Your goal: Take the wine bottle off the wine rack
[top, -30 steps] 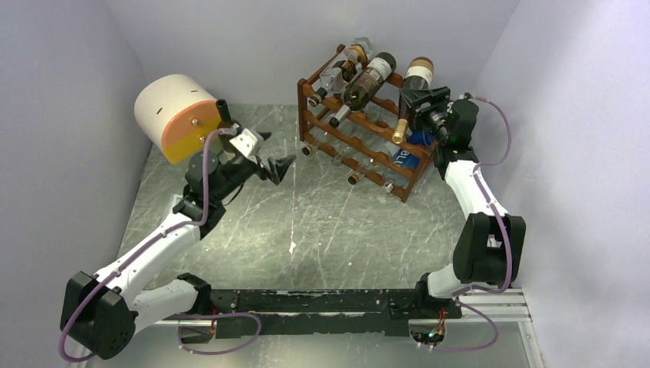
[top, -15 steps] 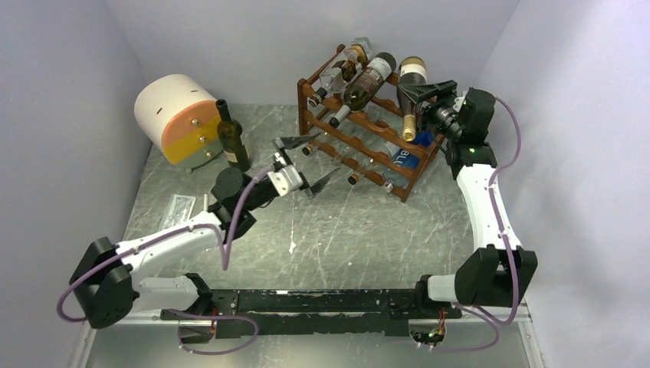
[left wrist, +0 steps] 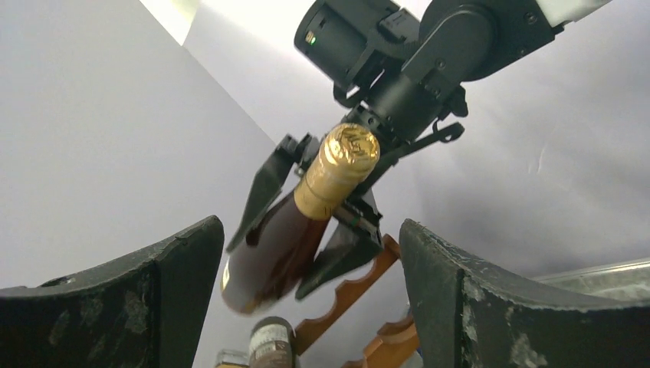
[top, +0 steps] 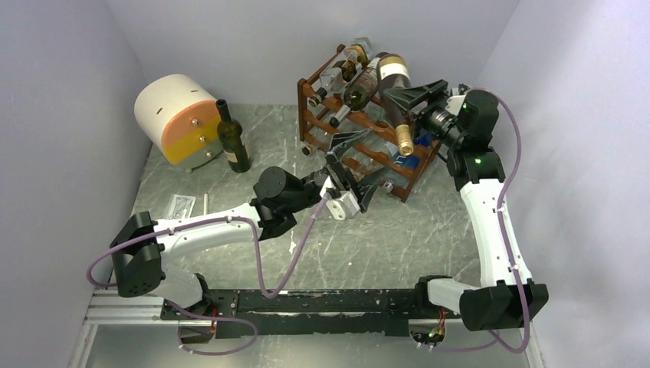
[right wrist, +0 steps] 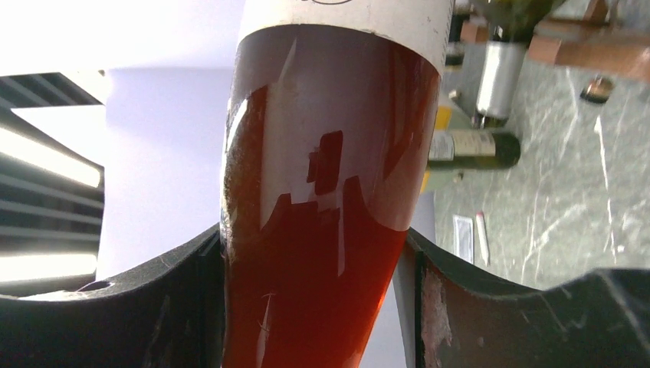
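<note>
The wine rack (top: 310,115) is reddish-brown wood with scalloped rails and stands at the back centre. My right gripper (top: 412,98) is shut on a wine bottle (top: 393,88) with amber-red contents, a white label and a gold foil cap. It holds the bottle tilted above the rack's right end, cap pointing down toward me. In the right wrist view the bottle (right wrist: 329,192) fills the space between the fingers (right wrist: 153,307). My left gripper (top: 354,167) is open and empty just in front of the rack. Its wrist view looks up at the bottle (left wrist: 306,222) and a rack rail (left wrist: 349,295).
Several other bottles (top: 366,80) lie in the rack. A dark green bottle (top: 232,142) stands upright beside a white and orange cylinder (top: 178,115) at the back left. Small paper slips (top: 180,203) lie on the marbled table. Walls close in on both sides.
My right gripper has lifted the gold-capped bottle up off the rack and tilted it leftward. My left arm has swung right from the dark green bottle to the rack's front, still open.
</note>
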